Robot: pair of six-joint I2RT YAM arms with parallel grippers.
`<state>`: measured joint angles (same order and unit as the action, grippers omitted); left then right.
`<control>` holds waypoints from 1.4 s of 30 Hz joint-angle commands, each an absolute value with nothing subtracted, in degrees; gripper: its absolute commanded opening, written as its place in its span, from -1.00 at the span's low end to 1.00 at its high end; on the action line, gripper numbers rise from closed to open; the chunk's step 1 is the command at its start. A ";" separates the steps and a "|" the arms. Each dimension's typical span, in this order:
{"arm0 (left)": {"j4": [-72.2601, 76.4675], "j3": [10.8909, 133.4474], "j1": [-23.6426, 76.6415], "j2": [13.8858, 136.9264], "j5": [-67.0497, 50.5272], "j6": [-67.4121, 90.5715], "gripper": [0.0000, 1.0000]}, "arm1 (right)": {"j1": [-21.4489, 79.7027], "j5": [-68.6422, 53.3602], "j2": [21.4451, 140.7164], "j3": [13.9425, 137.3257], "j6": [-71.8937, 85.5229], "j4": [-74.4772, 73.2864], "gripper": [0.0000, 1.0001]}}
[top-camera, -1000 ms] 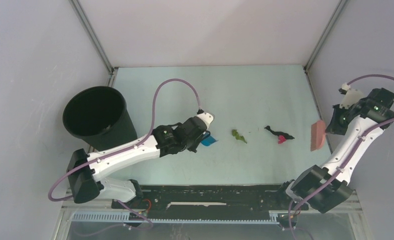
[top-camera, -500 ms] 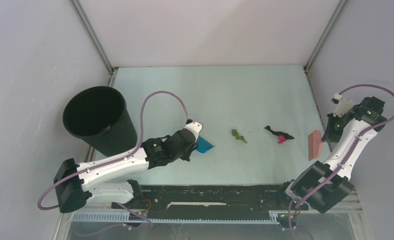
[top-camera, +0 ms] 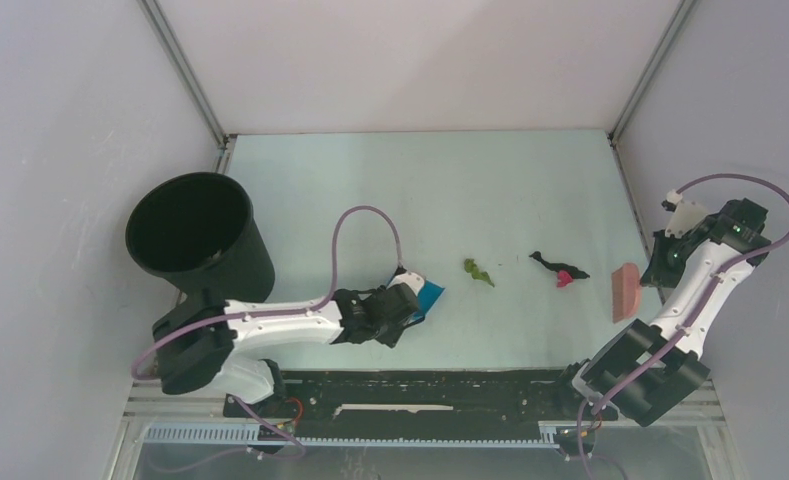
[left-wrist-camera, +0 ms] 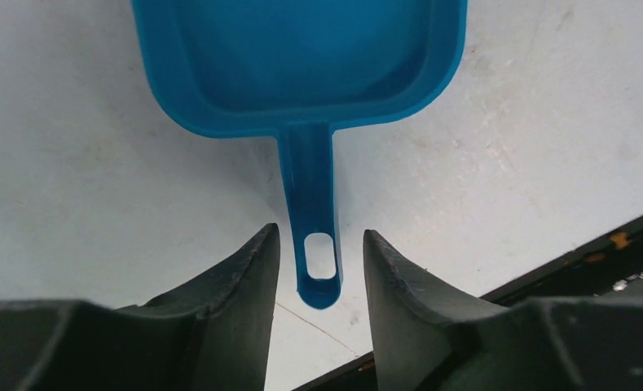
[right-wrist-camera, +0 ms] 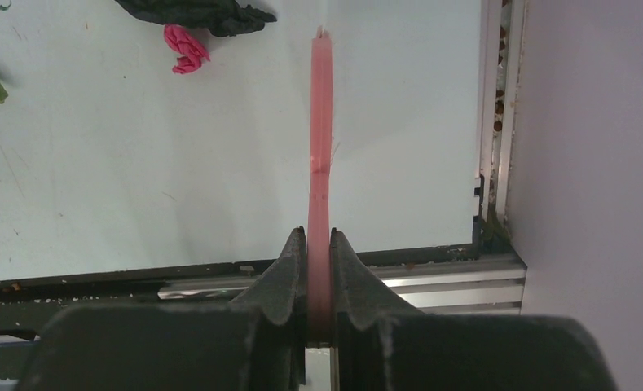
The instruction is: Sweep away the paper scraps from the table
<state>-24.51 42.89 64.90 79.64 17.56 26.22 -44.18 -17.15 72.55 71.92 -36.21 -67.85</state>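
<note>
Grey walls (top-camera: pixel 70 100) close us in on three sides, and below them we see the pale mint table (top-camera: pixel 420 180) with a black rail (top-camera: pixel 420 385) along its near edge. On the table's left stands a black bin (top-camera: pixel 195 235), upright. We find the left pincer (left-wrist-camera: pixel 320 244) low over the table near the rail, its jaws parted on either side of the handle of a blue dustpan (left-wrist-camera: pixel 301 57), a gap showing on both sides, so it grips nothing. The right pincer (right-wrist-camera: pixel 319 236) is clamped tight on a pink brush (right-wrist-camera: pixel 321 122) at the table's right edge. The paper scraps (top-camera: pixel 550 263) lie on the table between the two pincers. A dark bit and a magenta bit (top-camera: pixel 564 279) lie just beside each other, near the brush and apart from it. A green bit (top-camera: pixel 478 271) lies nearer the dustpan, clear of it.
</note>
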 commanded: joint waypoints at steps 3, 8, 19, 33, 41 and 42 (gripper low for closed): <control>-22.98 45.25 65.66 84.43 19.45 28.43 0.00 | -45.62 -20.11 71.57 70.37 -38.11 -67.25 -1.00; -22.12 44.96 65.79 85.21 18.89 28.37 -0.06 | -46.32 -20.77 71.41 69.76 -38.80 -67.34 -1.00; -24.33 46.84 65.83 82.08 20.55 27.21 -0.56 | -44.40 -16.01 70.47 69.48 -39.89 -66.33 -1.00; -36.32 52.11 65.74 71.37 24.55 28.46 -0.89 | -23.88 11.70 80.83 77.52 -33.96 -69.46 -1.00; -36.08 48.82 65.78 65.90 23.83 31.48 -0.93 | -8.84 4.59 90.22 78.53 -19.35 -72.16 -1.00; -35.85 48.18 65.82 65.10 23.80 31.63 -0.93 | -6.89 3.18 91.28 78.86 -18.23 -72.69 -1.00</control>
<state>-36.25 49.76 65.52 69.14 22.72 29.19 -12.99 7.40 88.38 76.69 -27.46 -69.34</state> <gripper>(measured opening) 0.251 0.121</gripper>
